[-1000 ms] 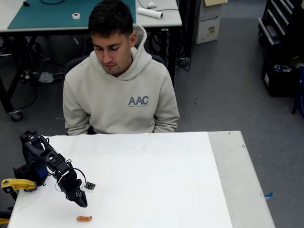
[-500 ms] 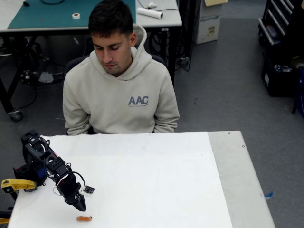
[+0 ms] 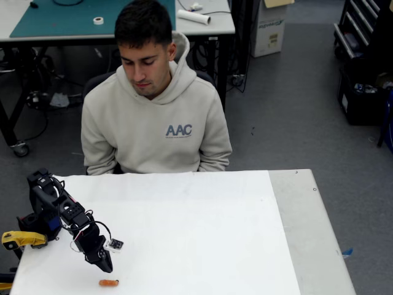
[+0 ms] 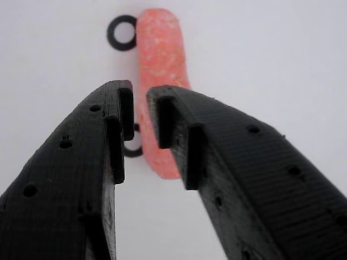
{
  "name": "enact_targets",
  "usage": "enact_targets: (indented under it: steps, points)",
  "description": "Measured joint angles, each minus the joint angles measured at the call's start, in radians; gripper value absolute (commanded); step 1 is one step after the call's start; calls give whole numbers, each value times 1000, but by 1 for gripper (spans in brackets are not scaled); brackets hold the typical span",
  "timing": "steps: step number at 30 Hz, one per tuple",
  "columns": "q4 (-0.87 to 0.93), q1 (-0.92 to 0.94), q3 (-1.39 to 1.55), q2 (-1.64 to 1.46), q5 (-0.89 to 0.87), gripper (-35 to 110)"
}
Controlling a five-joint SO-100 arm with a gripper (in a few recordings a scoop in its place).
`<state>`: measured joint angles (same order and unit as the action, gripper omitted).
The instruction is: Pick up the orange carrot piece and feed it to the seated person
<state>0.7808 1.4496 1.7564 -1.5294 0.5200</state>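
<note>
The orange carrot piece (image 3: 108, 283) lies flat on the white table sheet near the front left edge; in the wrist view the carrot piece (image 4: 160, 65) runs lengthwise just beyond the fingertips. My black gripper (image 3: 107, 268) points down, a little above and behind the carrot and not touching it. In the wrist view the gripper (image 4: 139, 92) is open by a narrow gap, narrower than the carrot, with nothing between the jaws. The seated person (image 3: 153, 123) in a beige hoodie sits behind the table's far edge, head bowed toward the table.
A yellow handle-shaped tool (image 3: 21, 238) lies at the left edge by the arm's base. The white sheet (image 3: 202, 233) covers most of the table, with a grey strip (image 3: 307, 233) on the right. Two small black rings (image 4: 122, 32) sit beside the carrot.
The gripper has shifted slightly toward the carrot since a second ago, then held nearly still. The carrot and the person have not moved.
</note>
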Motion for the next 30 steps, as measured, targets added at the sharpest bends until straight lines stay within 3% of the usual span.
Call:
enact_targets:
  steps: [6,30]
  points:
    - [0,11,0,0,66,27]
    - [0,31,-14,150,155,25]
